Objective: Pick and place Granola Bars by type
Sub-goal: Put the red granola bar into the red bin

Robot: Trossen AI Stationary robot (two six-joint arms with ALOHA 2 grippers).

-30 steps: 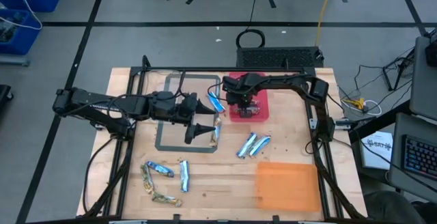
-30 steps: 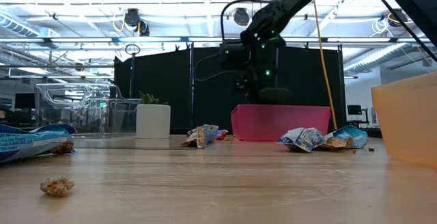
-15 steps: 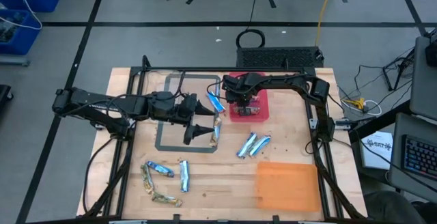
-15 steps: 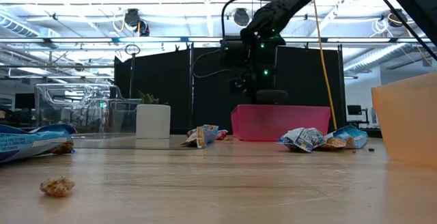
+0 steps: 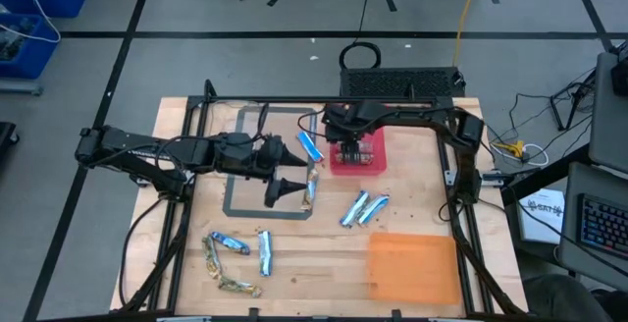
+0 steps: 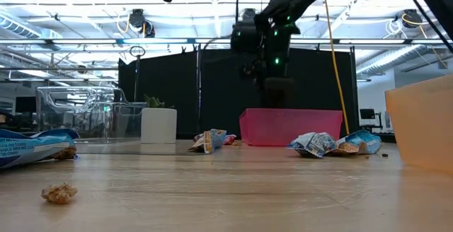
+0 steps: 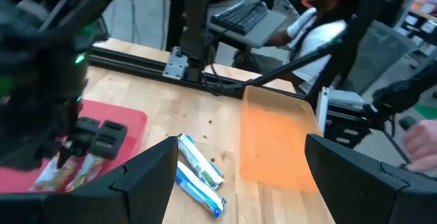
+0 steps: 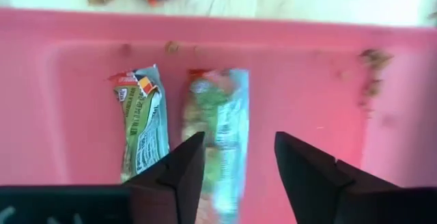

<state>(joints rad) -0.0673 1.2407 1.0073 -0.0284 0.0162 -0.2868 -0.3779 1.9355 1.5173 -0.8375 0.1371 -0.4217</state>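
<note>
Granola bars (image 8: 222, 125), two green-and-silver foil packs, lie side by side in the pink bin (image 8: 75, 94). Right gripper (image 8: 235, 162) hovers above them, fingers apart and empty. Left gripper (image 7: 235, 176) stands open over the wooden table (image 5: 314, 253). Crumbs dot the bin.

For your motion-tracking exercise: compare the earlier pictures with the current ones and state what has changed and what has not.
The right gripper rose above the pink bin and opened its jaws, leaving two bars lying inside. The left gripper, the loose bars on the table and the orange bin stayed put.
</note>
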